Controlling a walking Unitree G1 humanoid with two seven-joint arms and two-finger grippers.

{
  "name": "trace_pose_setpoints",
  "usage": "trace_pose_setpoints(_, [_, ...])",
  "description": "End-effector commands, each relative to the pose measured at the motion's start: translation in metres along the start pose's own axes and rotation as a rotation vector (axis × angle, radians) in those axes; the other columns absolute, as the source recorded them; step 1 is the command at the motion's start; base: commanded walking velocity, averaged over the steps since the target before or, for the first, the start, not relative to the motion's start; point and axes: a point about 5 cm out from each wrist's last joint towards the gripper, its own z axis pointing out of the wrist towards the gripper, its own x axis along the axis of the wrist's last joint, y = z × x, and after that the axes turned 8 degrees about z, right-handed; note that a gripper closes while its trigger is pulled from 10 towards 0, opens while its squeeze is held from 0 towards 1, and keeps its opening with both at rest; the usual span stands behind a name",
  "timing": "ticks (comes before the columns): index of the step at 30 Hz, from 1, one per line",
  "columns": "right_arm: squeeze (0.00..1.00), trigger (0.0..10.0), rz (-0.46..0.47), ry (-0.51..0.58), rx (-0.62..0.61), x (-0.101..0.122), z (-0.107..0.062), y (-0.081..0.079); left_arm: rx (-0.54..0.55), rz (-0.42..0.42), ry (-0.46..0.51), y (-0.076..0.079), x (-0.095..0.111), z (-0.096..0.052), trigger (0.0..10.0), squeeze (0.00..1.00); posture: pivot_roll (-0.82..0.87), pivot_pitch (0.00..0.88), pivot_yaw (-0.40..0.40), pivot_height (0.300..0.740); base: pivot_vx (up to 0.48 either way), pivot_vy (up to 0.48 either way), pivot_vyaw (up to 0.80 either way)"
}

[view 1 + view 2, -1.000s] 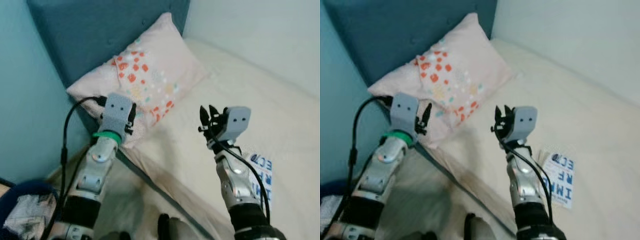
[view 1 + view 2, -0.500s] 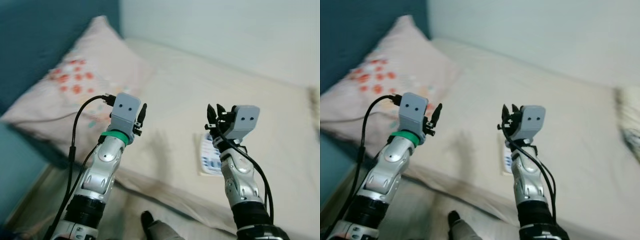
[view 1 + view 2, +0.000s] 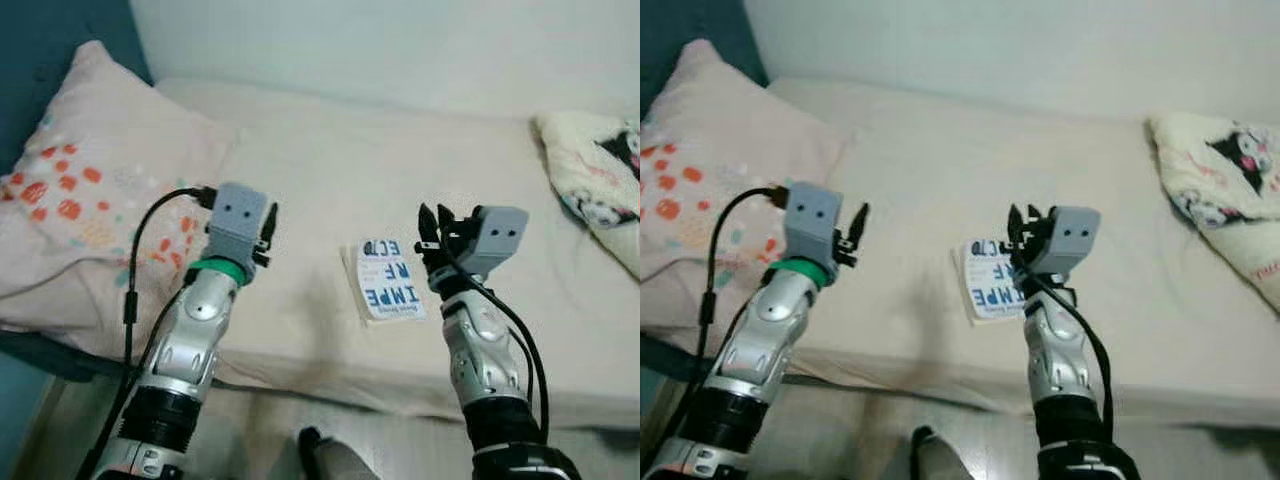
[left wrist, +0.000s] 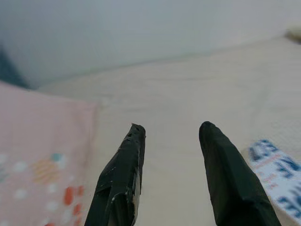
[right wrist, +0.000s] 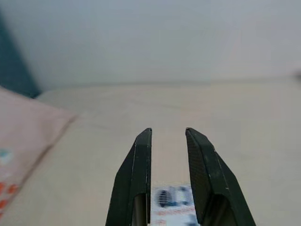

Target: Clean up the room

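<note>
- Overhead, the head camera looked down on a bed (image 3: 330,190) with a cream sheet, a pale wall behind it and a teal headboard at the far left corner.
- Left gripper (image 4: 170,141) was raised above the bed's near edge, fingers (image 4: 124,169) spread apart and holding nothing; a green band ringed its wrist and a black cable looped off the wrist camera housing.
- Right gripper (image 5: 168,141) was raised likewise, just to the right of the booklet, fingers (image 5: 136,174) parted by a narrow gap, nothing between them.
- Booklet (image 3: 387,280), white with blue lettering, lay flat on the sheet between the two arms, nearer the right one and close to the bed's front edge. Neither gripper touched it.
- Pillow (image 3: 90,200), pink with orange and teal spots, sat at the left end of the bed against the headboard, well apart from the booklet.
- Blanket (image 3: 595,175), cream with a black-and-white cartoon print, was bunched at the bed's right end.
- Floor below the bed edge showed pale; a dark rounded shape sat low between the arms, too unclear to identify.
</note>
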Motion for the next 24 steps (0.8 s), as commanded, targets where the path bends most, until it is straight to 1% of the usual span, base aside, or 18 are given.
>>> trace_pose_setpoints(1, [0.00, 10.0, -0.001, -0.012, -0.021, -0.003, -0.004, 0.006, -0.015, -0.002, -0.017, 0.006, -0.003, 0.000, 10.0, 0.00, -0.14, 0.104, 0.017, 0.740, 0.000, 0.000, -0.75])
trace_pose_setpoints(9, [0.00, 10.0, -0.012, -0.016, 0.016, -0.003, 0.001, -0.002, 0.009, -0.004, -0.025, 0.003, -0.004, 0.001, 10.0, 0.00, -0.13, 0.104, 0.017, 0.740, 0.000, 0.000, -0.75])
trace_pose_setpoints(12, [0.00, 10.0, -0.012, -0.030, 0.051, -0.005, 0.006, -0.009, 0.029, -0.005, -0.036, 0.000, -0.006, 0.001, 10.0, 0.00, -0.13, 0.102, 0.006, 0.740, 0.000, 0.000, -0.75])
trace_pose_setpoints(13, [0.00, 10.0, -0.012, -0.041, 0.074, -0.007, 0.008, -0.014, 0.058, -0.009, -0.054, -0.006, -0.010, 0.000, 10.0, 0.00, -0.12, 0.098, -0.012, 0.740, 0.000, 0.000, -0.75])
trace_pose_setpoints(14, [0.00, 10.0, -0.012, -0.049, 0.088, -0.008, 0.010, -0.017, 0.079, -0.012, -0.066, -0.010, -0.013, -0.001, 10.0, 0.00, -0.12, 0.098, -0.012, 0.740, 0.000, 0.000, -0.75])
trace_pose_setpoints(15, [0.00, 10.0, -0.009, -0.063, 0.112, -0.010, 0.013, -0.022, 0.115, 0.007, -0.085, -0.018, -0.019, -0.004, 10.0, 0.00, -0.10, 0.097, -0.034, 0.740, 0.000, 0.000, -0.75])
trace_pose_setpoints(16, [0.00, 10.0, -0.009, -0.063, 0.112, -0.010, 0.013, -0.022, 0.115, 0.007, -0.085, -0.018, -0.019, -0.004, 10.0, 0.00, -0.10, 0.097, -0.034, 0.740, 0.000, 0.000, -0.75])
trace_pose_setpoints(17, [0.00, 10.0, -0.008, -0.071, 0.127, -0.011, 0.015, -0.025, 0.138, 0.021, -0.096, -0.023, -0.023, -0.005, 10.0, 0.00, -0.10, 0.097, -0.034, 0.740, 0.000, 0.000, -0.75])
trace_pose_setpoints(19, [0.00, 10.0, -0.011, -0.109, 0.172, -0.017, 0.019, -0.034, 0.217, 0.089, -0.136, -0.040, -0.038, -0.013, 10.0, 0.00, -0.06, 0.099, -0.081, 0.740, 0.000, 0.000, -0.75])
trace_pose_setpoints(21, [0.00, 10.0, -0.011, -0.109, 0.172, -0.017, 0.019, -0.034, 0.217, 0.089, -0.136, -0.040, -0.038, -0.013, 10.0, 0.00, -0.06, 0.099, -0.081, 0.740, 0.000, 0.000, -0.75])
trace_pose_setpoints(22, [0.00, 10.0, -0.013, -0.121, 0.185, -0.019, 0.020, -0.037, 0.239, 0.104, -0.151, -0.045, -0.042, -0.016, 10.0, 0.00, -0.05, 0.099, -0.087, 0.740, 0.000, 0.000, -0.75])
trace_pose_setpoints(23, [0.00, 10.0, -0.035, -0.147, 0.229, -0.024, 0.021, -0.045, 0.282, 0.143, -0.182, -0.055, -0.051, -0.024, 10.0, 0.00, -0.02, 0.107, -0.122, 0.740, 0.000, 0.000, 0.00])
trace_pose_setpoints(24, [0.00, 10.0, -0.035, -0.147, 0.229, -0.024, 0.021, -0.045, 0.282, 0.143, -0.182, -0.055, -0.051, -0.024, 10.0, 0.00, -0.02, 0.107, -0.122, 0.740, 0.000, 0.000, 0.00])
